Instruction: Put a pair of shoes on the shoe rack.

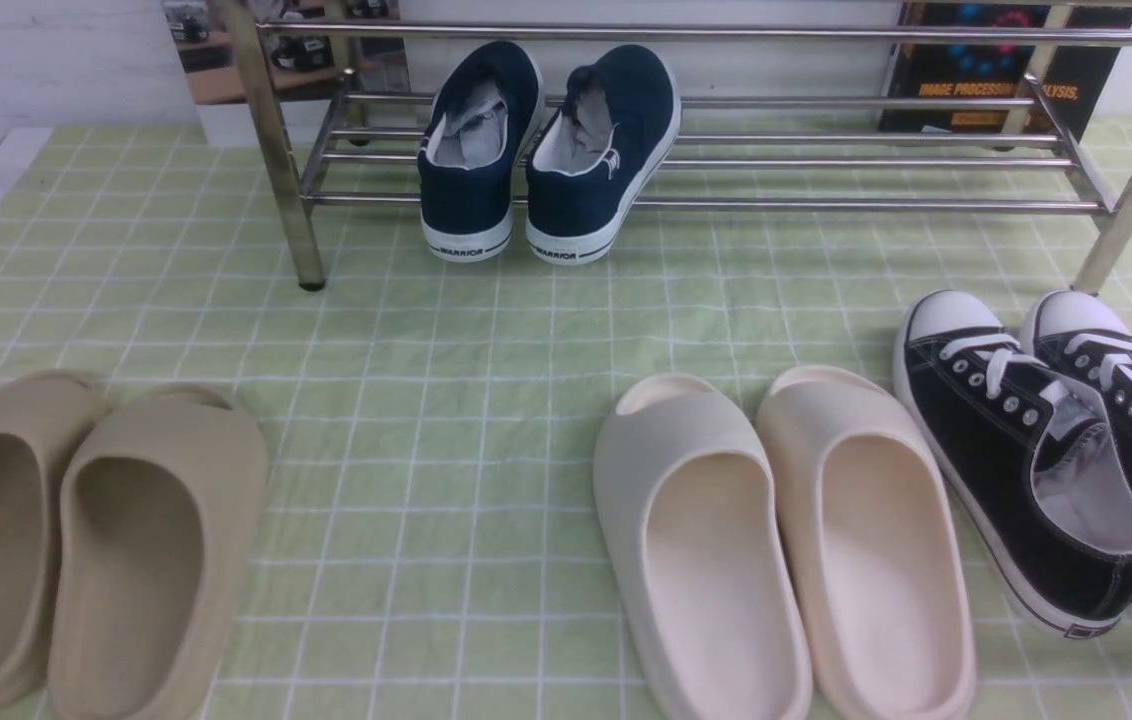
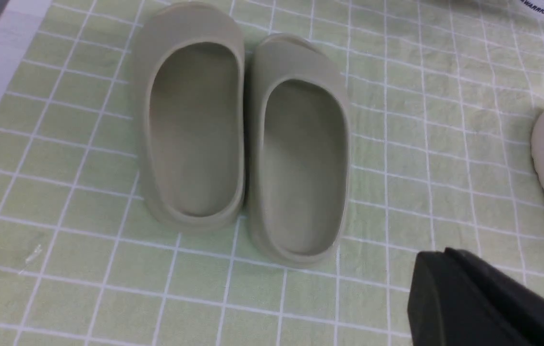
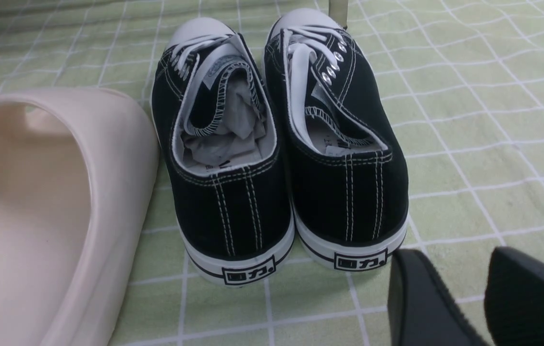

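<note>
Right gripper (image 3: 486,300): two black fingers seen at the frame's 5 o'clock corner in the right wrist view, spread with a strip of cloth visible between them, holding nothing. Just beyond the fingers stand the black lace-up sneakers (image 3: 279,149), heels toward the camera, side by side and touching, paper stuffing in their openings. A cream slide (image 3: 51,216) lies beside them.

Left gripper (image 2: 488,302): only one dark mass shows in the left wrist view; whether its jaws are spread or pressed together cannot be told. It hangs over bare cloth, apart from the beige slides (image 2: 243,139), which lie side by side, touching.

Front view, neither gripper visible. Beige slides (image 1: 76,550) at 8 o'clock; cream slides (image 1: 776,550) at 5 o'clock; black sneakers (image 1: 1056,450) at 4 o'clock, toe caps pointing toward the rack's right leg. All rest on the green checked cloth (image 1: 446,400).

The pair of shoes (image 1: 546,150), navy slip-ons with white soles marked "WARRIOR", sits at 12 o'clock on the lower rails of the shoe rack (image 1: 826,205), toward its left end. Toes point away from the camera, heels overhang the front rail, and the two lie close together. The steel rack spans the far edge of the cloth, a dark poster (image 1: 996,70) behind it
</note>
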Controlling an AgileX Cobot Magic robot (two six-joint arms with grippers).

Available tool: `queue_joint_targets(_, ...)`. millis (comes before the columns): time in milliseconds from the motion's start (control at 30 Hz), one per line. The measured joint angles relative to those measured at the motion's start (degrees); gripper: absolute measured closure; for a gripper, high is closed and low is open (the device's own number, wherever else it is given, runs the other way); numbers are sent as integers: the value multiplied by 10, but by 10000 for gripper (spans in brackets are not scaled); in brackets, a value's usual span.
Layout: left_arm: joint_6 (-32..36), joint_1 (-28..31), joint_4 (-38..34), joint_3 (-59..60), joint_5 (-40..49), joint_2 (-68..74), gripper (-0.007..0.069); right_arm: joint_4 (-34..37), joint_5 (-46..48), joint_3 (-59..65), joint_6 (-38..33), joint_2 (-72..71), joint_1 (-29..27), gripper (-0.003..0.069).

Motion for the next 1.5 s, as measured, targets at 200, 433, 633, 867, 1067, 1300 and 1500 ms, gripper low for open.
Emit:
queue_joint_targets(200, 7, 0, 7, 4, -22, 0, 638, 0, 0, 0, 0, 0, 0, 412)
queue_joint_targets(433, 13, 70, -12, 155, -276, -74, 638, 0, 0, 0, 0, 0, 0, 412)
queue_joint_targets(633, 62, 185, -87, 290, -426, -163, 638, 0, 0, 0, 0, 0, 0, 412)
queue_joint_targets(867, 165, 268, -173, 424, -522, -183, 638, 0, 0, 0, 0, 0, 0, 412)
queue_joint_targets(1067, 172, 269, -170, 459, -530, -183, 638, 0, 0, 0, 0, 0, 0, 412)
queue_joint_targets(1300, 177, 239, -146, 469, -526, -183, 638, 0, 0, 0, 0, 0, 0, 412)
queue_joint_targets(1500, 178, 229, -152, 484, -501, -183, 638, 0, 1, 0, 0, 0, 0, 412)
